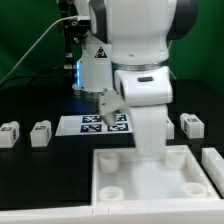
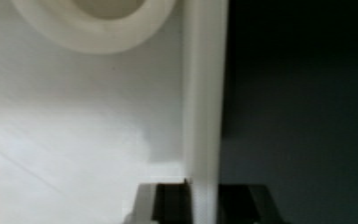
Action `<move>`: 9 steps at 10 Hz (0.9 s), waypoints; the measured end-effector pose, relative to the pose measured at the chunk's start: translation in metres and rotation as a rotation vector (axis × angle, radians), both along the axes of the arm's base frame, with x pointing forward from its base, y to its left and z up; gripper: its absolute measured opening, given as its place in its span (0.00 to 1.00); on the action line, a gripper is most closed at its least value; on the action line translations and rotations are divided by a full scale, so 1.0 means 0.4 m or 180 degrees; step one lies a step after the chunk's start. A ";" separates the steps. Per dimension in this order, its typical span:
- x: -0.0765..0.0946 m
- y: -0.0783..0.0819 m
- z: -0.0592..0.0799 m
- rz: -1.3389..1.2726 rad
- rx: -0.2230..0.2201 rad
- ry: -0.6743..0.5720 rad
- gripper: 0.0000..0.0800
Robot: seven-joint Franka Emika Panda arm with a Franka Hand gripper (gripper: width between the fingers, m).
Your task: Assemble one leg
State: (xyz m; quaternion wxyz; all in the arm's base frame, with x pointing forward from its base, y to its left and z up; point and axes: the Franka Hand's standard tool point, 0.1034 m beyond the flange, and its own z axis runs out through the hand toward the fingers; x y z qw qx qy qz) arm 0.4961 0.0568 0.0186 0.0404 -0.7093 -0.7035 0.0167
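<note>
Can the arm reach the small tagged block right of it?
Probably yes. That leg, at the exterior view's right, stands alone on the table, nothing over it; the gripper, low at the big white piece, must lift first.

A Franka arm [image 1: 140, 60] reaches down over a large white square piece [image 1: 130, 172] with round sockets, at the front of the black tabletop [image 1: 30, 172]. Behind lies the marker board [image 1: 72, 126]. One leg [image 1: 10, 133] and a second leg [image 1: 40, 132] sit at the exterior view's left, a third leg [image 1: 191, 125] at its right.
</note>
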 end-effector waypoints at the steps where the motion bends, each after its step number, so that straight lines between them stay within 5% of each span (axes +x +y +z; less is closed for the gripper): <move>1: 0.001 0.017 0.000 -0.0016 -0.0008 0.0071 0.08; 7: 0.001 0.037 -0.002 -0.0017 -0.0009 0.0080 0.08; 9: 0.001 0.036 -0.002 -0.0020 -0.0009 0.0081 0.47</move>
